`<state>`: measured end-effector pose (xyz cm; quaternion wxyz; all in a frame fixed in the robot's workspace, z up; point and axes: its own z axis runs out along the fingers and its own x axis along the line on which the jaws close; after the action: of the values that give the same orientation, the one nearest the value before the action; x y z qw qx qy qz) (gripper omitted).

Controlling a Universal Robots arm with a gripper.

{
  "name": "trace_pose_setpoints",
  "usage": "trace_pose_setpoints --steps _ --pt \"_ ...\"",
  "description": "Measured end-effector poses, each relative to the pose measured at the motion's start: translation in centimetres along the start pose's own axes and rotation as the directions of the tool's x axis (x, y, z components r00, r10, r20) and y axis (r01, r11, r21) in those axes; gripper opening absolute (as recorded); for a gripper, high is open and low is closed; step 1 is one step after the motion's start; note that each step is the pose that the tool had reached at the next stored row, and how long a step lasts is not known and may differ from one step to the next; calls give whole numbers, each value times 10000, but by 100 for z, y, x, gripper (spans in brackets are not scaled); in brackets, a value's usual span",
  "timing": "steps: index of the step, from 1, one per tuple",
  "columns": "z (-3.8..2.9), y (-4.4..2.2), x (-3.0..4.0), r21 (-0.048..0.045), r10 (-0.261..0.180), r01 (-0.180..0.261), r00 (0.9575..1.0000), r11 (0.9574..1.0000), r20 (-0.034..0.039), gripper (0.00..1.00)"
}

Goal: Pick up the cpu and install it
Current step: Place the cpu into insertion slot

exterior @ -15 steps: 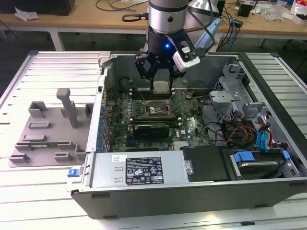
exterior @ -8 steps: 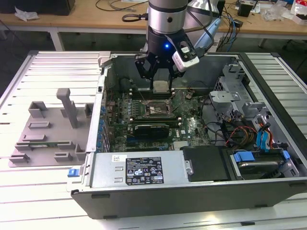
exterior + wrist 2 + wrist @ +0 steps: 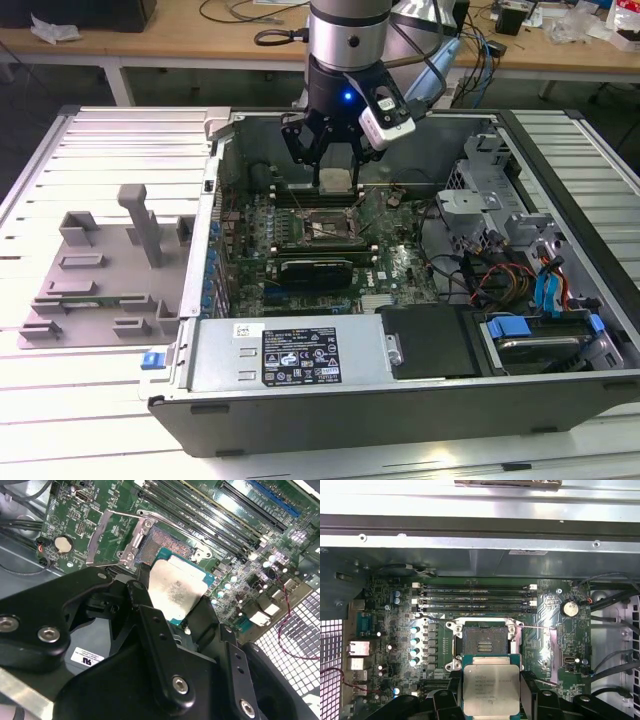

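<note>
While the fingers (image 3: 202, 612) pinch the cpu (image 3: 333, 181) by opposite edges at 12 o'clock of the open socket (image 3: 330, 226) in the exterior view, a slight tilt or misalignment in seating would probably bend socket pins or jam the chip.

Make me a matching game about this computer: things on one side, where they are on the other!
Things:
1. silvery square cpu
2. grey plastic fixture tray
3. round silver coin battery

Places:
A. on the green motherboard
B. outside the black computer case, on the exterior view's left
C. between the black gripper's fingers

Pairs: 1-C, 2-B, 3-A.
</note>
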<state>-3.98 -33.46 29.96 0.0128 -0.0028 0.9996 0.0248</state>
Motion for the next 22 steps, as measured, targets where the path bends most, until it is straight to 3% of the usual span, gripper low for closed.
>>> trace_pose_setpoints --steps 4,5,7,9,10,12,13,15,16,17,18,19,21,22 --pt "1 0 0 2 85 -85 10000 10000 4 55" --pt "3 0 0 17 739 -739 9973 9973 38 55" --pt "5 0 0 38 1820 -1821 9833 9833 95 55" --pt "7 0 0 49 2547 -2548 9669 9670 135 55" --pt "8 0 0 54 2939 -2940 9557 9558 157 55" --pt "9 0 0 56 3249 -3251 9456 9457 175 55" --pt "10 -1 0 59 3537 -3538 9352 9353 192 55" --pt "12 -1 0 62 4266 -4269 9041 9043 236 55" --pt "13 -1 0 62 4700 -4703 8823 8825 263 55" --pt "14 -1 0 62 5015 -5018 8647 8650 283 55" --pt "15 -1 0 59 5384 -5388 8421 8424 307 55" --pt "16 -1 0 58 5677 -5681 8226 8229 327 55" --pt "17 -1 0 55 5964 -5969 8019 8023 347 55" --pt "19 -1 0 50 6355 -6361 7712 7716 373 55"
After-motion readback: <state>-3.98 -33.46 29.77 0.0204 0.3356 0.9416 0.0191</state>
